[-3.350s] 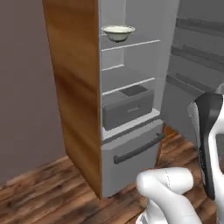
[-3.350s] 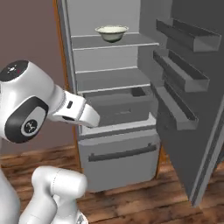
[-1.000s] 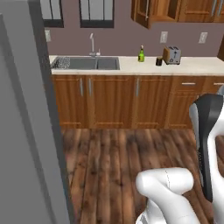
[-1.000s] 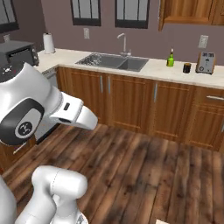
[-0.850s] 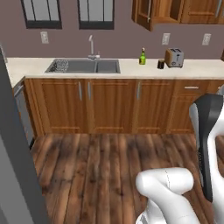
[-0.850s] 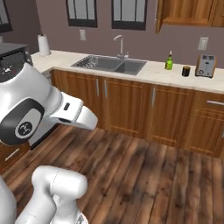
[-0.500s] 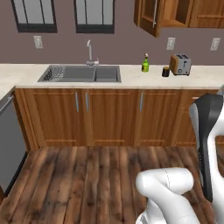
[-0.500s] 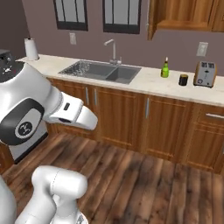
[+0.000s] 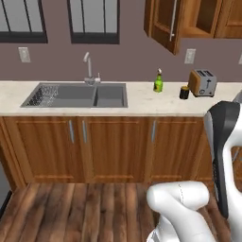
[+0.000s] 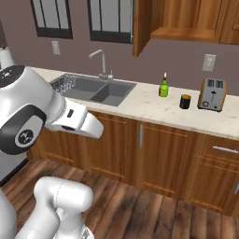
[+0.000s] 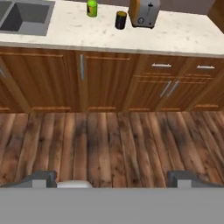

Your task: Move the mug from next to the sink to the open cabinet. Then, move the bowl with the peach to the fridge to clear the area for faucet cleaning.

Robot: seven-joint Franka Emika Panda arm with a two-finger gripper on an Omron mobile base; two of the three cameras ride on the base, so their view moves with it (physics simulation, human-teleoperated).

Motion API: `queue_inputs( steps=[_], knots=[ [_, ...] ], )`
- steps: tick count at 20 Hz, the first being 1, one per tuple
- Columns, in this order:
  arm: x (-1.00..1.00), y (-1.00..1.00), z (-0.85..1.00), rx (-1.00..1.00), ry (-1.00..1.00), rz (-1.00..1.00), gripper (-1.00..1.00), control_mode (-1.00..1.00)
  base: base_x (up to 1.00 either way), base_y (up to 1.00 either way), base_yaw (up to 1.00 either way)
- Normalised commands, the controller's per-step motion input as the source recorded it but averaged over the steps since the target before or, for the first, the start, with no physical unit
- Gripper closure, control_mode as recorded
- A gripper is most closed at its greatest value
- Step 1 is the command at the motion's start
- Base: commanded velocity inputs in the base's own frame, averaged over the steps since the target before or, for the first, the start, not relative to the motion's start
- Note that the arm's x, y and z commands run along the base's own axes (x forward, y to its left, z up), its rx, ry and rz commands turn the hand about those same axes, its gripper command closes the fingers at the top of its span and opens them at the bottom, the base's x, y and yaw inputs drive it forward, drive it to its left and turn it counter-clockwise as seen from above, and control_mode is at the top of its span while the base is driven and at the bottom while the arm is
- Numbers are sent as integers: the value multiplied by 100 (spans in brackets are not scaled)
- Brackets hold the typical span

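The black mug (image 9: 184, 92) (image 10: 185, 101) (image 11: 120, 20) stands on the pale counter between a green bottle (image 9: 158, 81) and a toaster (image 9: 202, 82), to the right of the sink (image 9: 75, 94) (image 10: 93, 88). The faucet (image 9: 88, 66) (image 10: 102, 63) rises behind the sink. The open cabinet (image 9: 165, 21) (image 10: 182, 18) hangs above the mug, its door swung out. My gripper (image 11: 111, 178) is open and holds nothing. It is over the wooden floor, well short of the counter. The bowl, the peach and the fridge are out of view.
Brown base cabinets (image 9: 113, 142) with silver handles front the counter, with drawers (image 11: 179, 68) to the right. A wire rack (image 9: 42, 94) lies in the sink's left basin. Wooden floor (image 11: 109, 140) stretches between me and the cabinets.
The base has turned away from the fridge, where the bowl sat on a shelf, and now faces the sink counter, which has drawn nearer. My gripper stays open.
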Motion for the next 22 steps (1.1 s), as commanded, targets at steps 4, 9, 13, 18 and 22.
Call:
queue_inputs(
  steps=[4,9,13,18,22],
  knots=[
    [0,0,0,0,0,0,-100,100,87,-73,-2],
    [0,0,0,0,0,0,-100,100,25,-35,-7],
    [0,0,0,0,0,0,-100,100,45,-3,-15],
    [0,0,0,0,0,0,-100,100,83,0,-20],
    [0,0,0,0,0,0,-100,100,100,0,-15]
  ],
)
